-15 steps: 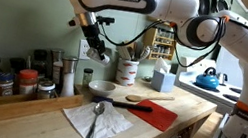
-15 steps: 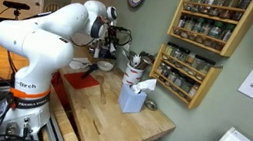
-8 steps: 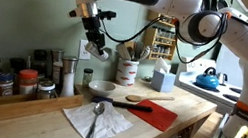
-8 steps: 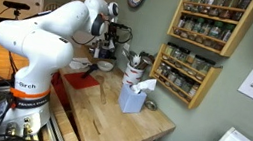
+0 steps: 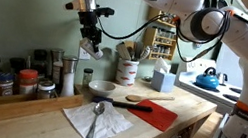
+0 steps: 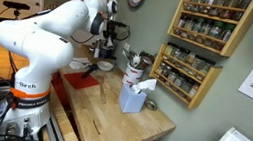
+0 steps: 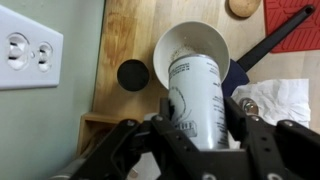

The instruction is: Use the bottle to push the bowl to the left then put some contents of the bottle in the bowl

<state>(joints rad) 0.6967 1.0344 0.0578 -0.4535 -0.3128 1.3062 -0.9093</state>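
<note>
My gripper (image 5: 90, 45) is shut on the bottle (image 7: 198, 95), a whitish cylinder with dark print, and holds it high in the air. In the wrist view the fingers (image 7: 195, 135) clamp both sides of the bottle. The white bowl (image 5: 103, 88) sits on the wooden counter below and a little to the right of the gripper. In the wrist view the bowl (image 7: 190, 40) lies straight past the bottle's far end, and I can see its inside clearly. The gripper also shows in an exterior view (image 6: 108, 44), near the wall.
A spoon lies on a white napkin (image 5: 98, 122) in front of the bowl. A red mat (image 5: 160, 113) with a wooden spoon lies beside it. Spice jars (image 5: 1, 79), a white mill (image 5: 69, 77), a utensil crock (image 5: 127, 72) and a tissue box (image 5: 164, 80) line the wall.
The gripper has risen with the bottle in it and moved slightly left, further above the bowl. The bowl has not moved.
</note>
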